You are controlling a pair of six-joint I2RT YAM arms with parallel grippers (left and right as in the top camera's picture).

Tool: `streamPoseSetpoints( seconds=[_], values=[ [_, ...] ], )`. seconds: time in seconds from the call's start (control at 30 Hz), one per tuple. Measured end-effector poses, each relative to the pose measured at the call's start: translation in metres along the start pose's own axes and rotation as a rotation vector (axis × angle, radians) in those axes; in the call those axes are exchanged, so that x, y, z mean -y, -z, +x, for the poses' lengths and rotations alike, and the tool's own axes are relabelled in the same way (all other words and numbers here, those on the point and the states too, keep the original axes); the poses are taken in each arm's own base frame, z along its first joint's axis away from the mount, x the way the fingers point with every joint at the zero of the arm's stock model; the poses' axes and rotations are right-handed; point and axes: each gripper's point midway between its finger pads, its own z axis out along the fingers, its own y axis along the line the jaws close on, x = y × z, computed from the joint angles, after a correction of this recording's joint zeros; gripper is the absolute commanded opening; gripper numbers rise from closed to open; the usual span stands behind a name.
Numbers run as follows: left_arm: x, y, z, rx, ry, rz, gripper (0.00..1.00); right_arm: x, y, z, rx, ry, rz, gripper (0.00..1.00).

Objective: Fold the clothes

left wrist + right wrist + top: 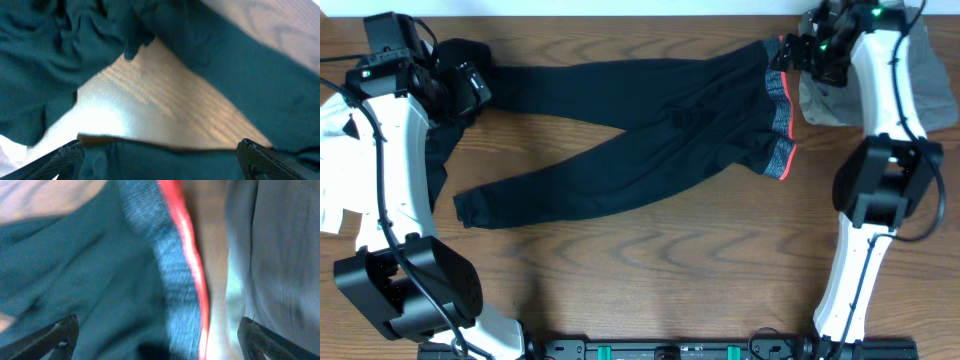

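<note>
Since the long black trousers (650, 130) lie spread nearly the whole width of the bench (650, 285), with the grey-and-coral waistband (780, 120) at the right and the two legs fanning out to the left, they look to me like thin, limp knit cloth: light, soft, with no stiffness to hold a shape, and likely to sag and drag on the wood wherever they are lifted by one point only. The right gripper (795, 55) hangs over the top corner of the waistband with its fingers spread wide and nothing between them, the red edge and grey band running just below it in its own camera. The left gripper (475, 90) is likewise spread and empty, poised above the end of the upper leg, where dark cloth bunches on either side of a bare wedge of wood. I would judge the waistband the best hold, being thicker and elastic and so less apt to slip, paired with a pinch at the cuff of a leg. A grey pair of shorts (820, 105) lies just beside the waistband, and a plain black garment (438, 165) and a white T-shirt (335, 140) sit near the left arm, so a careless pinch could catch the wrong cloth.
</note>
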Motion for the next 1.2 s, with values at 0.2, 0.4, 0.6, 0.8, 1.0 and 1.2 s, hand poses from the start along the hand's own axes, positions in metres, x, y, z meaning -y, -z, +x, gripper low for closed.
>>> streamPoseSetpoints(
  seconds=[0.2, 0.4, 0.6, 0.8, 1.0, 1.2],
  values=[
    [-0.008, 0.001, 0.025, -0.103, -0.001, -0.033, 0.98, -0.031, 0.086, 0.049, -0.084, 0.027, -0.021, 0.95],
    [-0.013, 0.013, 0.043, -0.158, 0.003, -0.051, 0.98, -0.046, 0.09, 0.081, -0.184, 0.07, -0.011, 0.81],
    [-0.013, 0.023, 0.045, -0.127, 0.001, -0.042, 0.98, -0.04, 0.04, 0.117, -0.331, 0.049, 0.073, 0.7],
    [-0.024, -0.013, 0.075, -0.203, 0.001, -0.066, 0.98, -0.012, -0.003, 0.129, -0.297, -0.011, 0.21, 0.72],
    [-0.021, -0.044, 0.103, -0.242, -0.032, -0.067, 0.98, 0.0, -0.002, 0.152, -0.176, -0.041, 0.239, 0.69],
    [-0.017, -0.057, 0.116, -0.255, -0.057, -0.063, 0.98, 0.009, -0.018, 0.169, -0.082, -0.047, 0.216, 0.54]
  ],
)
